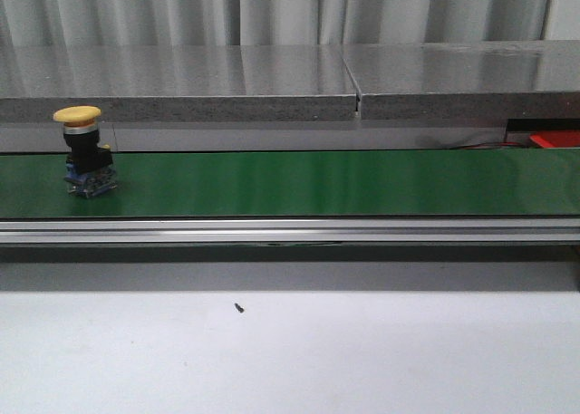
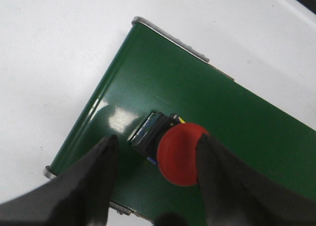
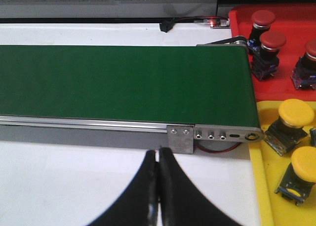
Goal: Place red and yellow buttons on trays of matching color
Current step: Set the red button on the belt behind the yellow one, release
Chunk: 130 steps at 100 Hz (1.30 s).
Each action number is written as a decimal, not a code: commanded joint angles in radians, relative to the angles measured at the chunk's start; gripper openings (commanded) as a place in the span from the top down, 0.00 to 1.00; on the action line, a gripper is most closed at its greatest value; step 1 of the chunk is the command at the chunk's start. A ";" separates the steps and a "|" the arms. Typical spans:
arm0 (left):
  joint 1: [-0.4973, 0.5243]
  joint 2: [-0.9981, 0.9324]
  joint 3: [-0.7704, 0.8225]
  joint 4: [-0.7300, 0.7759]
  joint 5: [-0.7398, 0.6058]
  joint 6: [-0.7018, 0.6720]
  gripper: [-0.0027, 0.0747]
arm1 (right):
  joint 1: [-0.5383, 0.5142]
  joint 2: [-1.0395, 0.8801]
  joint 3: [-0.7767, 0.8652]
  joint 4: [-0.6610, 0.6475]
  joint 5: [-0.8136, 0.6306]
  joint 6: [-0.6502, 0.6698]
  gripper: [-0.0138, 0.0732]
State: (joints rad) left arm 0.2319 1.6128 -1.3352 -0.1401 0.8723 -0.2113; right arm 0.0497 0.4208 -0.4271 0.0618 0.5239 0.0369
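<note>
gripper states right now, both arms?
Left gripper: open, straddling a red button on the green belt, not gripping.
Right gripper: closed, empty.

Smooth, faintly glossy green belt edged with brushed metal rail. Matt white tabletop. Glossy plastic cap on yellow button; speckled grey stone-like ledge far behind.

A yellow button stands upright on the green belt's left end.
</note>
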 commanded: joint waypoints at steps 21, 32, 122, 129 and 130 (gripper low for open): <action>-0.069 -0.174 -0.025 -0.014 -0.003 0.184 0.58 | -0.002 0.001 -0.024 0.005 -0.076 -0.010 0.92; -0.142 -0.210 -0.025 -0.014 0.009 0.248 0.76 | -0.002 0.001 -0.024 0.005 -0.076 -0.010 0.92; -0.442 -0.762 0.422 -0.016 -0.173 0.304 0.99 | -0.002 0.001 -0.024 0.005 -0.076 -0.010 0.92; -0.442 -0.850 0.481 -0.016 -0.174 0.304 0.99 | -0.002 0.001 -0.024 0.005 -0.076 -0.010 0.92; -0.442 -0.859 0.492 -0.016 -0.173 0.304 0.99 | -0.002 0.001 -0.024 0.005 -0.076 -0.010 0.92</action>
State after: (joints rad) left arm -0.2044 0.8593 -0.8847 -0.1384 0.7693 0.0911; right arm 0.0497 0.4208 -0.4271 0.0618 0.5239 0.0369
